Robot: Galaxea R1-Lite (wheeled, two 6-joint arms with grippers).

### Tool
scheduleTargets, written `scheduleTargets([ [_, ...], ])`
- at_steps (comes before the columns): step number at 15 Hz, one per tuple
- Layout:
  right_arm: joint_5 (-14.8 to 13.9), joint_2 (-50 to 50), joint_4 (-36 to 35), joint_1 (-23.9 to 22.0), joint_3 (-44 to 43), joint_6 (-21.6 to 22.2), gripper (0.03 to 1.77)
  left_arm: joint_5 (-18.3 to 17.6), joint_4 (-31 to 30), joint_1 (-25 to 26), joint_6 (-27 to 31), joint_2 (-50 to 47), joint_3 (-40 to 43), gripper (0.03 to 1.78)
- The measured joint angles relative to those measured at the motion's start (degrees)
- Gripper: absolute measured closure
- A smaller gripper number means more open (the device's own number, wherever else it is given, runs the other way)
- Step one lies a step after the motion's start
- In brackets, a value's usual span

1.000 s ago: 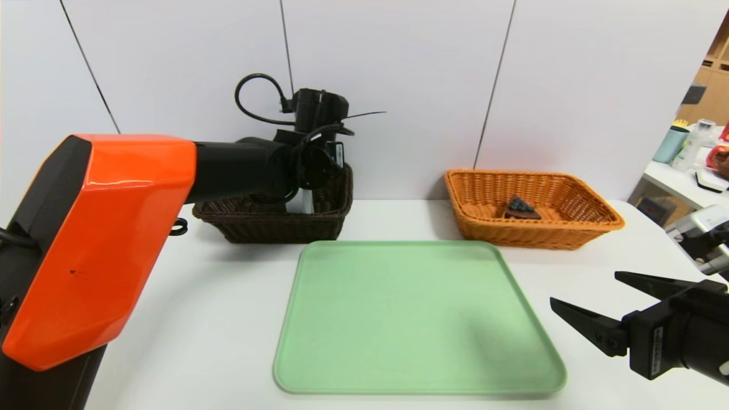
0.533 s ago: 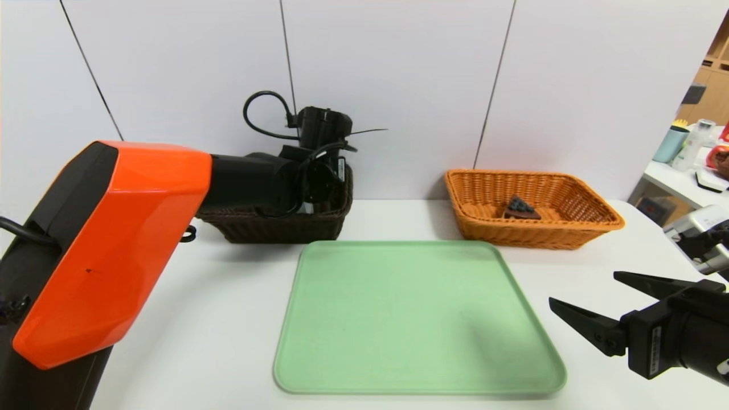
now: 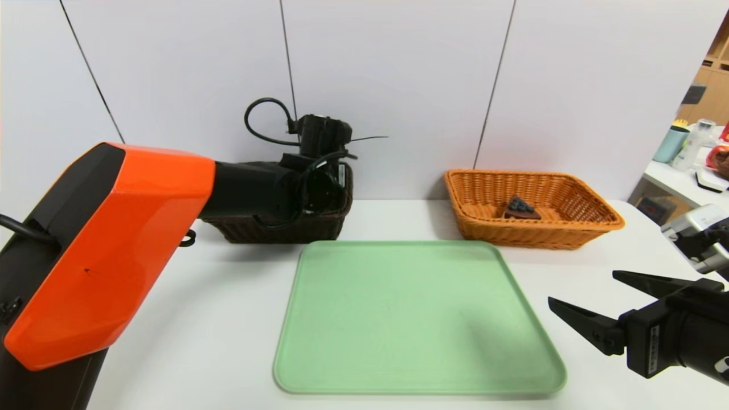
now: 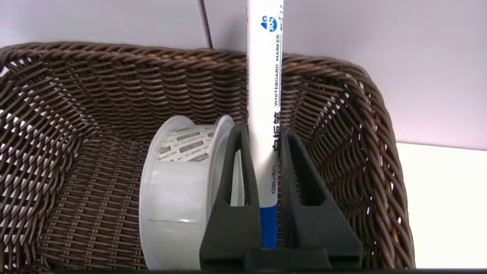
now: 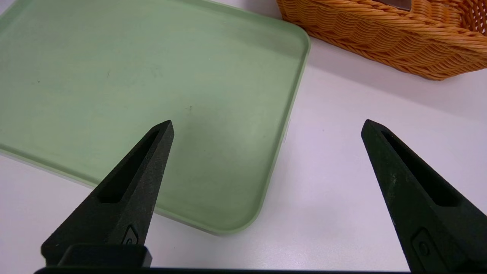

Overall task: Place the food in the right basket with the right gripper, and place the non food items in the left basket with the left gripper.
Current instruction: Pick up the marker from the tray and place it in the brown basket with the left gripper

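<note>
Marker pen: the white marker pen point(image 4: 263, 95) with its blue cap end down between the fingers is clamped by the left gripper point(image 4: 263, 131); the barrel stands out past the fingertips, over the inside of the left basket point(image 4: 76, 114).
Left gripper: clenched on the marker pen, one finger on each side of the barrel, held above the right-hand part of the left basket; in the head view its wrist point(image 3: 319, 165) hides most of that basket.
Tape: the translucent white roll of tape point(image 4: 179, 190) stands on its edge on the floor of the left basket, just beside the gripper's finger; I cannot tell if they touch.
Left basket: dark brown wicker, at the far edge of the table point(image 3: 199, 319), left of the middle.
Food: the chocolate cake slice point(image 3: 520, 208) with dark berries lies inside the right basket point(image 3: 592, 219), well apart from both grippers.
Right basket: orange-tan wicker, at the far edge of the table, toward the right.
Right gripper: the right gripper point(image 5: 266, 127) is released, fingers spread wide, hovering over the table near its near right corner, just beside the right edge of the tray.
Tray: a green tray point(image 3: 410, 319) lies in the middle of the table, in front of both baskets.
</note>
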Motion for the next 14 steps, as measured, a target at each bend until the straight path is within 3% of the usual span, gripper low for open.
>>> scheduleTargets([
  [11,-0.1,0.7,0.0,0.2,-0.7,-0.4,0.1,-0.3,-0.4,0.0,0.5,-1.6,2.6,1.61],
  [14,-0.3,1.0,0.0,0.7,-0.8,-0.4,0.1,-0.6,-2.8,0.0,1.0,-1.8,3.5,1.61],
])
